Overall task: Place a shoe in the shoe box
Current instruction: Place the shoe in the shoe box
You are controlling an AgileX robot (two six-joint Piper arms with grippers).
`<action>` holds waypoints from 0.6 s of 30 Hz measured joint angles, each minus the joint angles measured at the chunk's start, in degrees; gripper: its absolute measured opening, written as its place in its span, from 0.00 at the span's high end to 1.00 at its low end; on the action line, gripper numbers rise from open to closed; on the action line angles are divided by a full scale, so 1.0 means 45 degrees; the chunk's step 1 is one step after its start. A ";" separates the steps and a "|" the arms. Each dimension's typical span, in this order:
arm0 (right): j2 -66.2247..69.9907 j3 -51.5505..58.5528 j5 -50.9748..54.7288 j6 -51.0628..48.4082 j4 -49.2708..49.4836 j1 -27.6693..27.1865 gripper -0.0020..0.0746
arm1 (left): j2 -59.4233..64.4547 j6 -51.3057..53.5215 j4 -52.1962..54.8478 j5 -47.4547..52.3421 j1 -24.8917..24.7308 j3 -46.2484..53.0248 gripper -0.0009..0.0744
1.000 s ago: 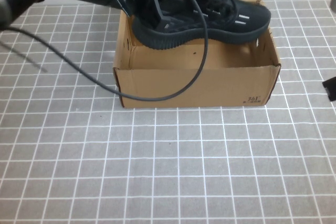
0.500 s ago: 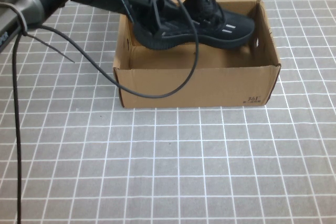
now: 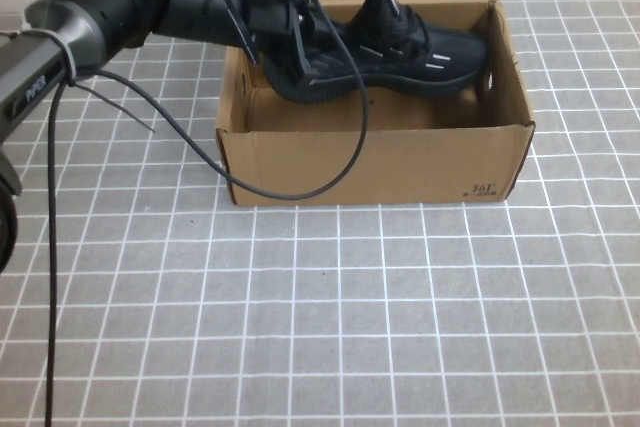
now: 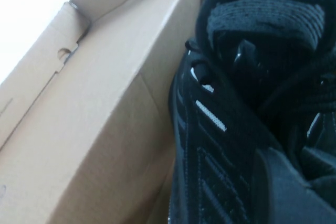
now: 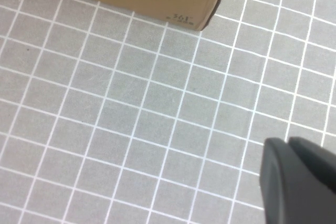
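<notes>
Lower now than a moment ago, the shoe sits down inside the shoe box. Nearest, the right gripper waits shut above the floor. Farther back, the left gripper pinches the shoe's heel. It looks soft, light and bendy; the heel is a good spot.

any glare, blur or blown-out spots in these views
High view: even light, sharp; the left claw grips the shoe over the shoe box. Left wrist view: corner beyond the box flap blown out white, the close claw finger soft. Right wrist view: the shut right claw blurred, the table sharp.
</notes>
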 joint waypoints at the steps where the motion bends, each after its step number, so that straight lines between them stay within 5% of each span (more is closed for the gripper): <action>1: 0.0000 0.0000 0.0000 0.0025 0.0000 0.0000 0.99 | 0.0067 0.0054 -0.0058 0.0000 0.0061 0.0000 0.92; 18: 0.0000 0.0000 0.0000 0.0298 0.0000 0.0000 0.99 | 0.0691 0.2390 -0.1028 0.0875 0.0395 0.0000 0.92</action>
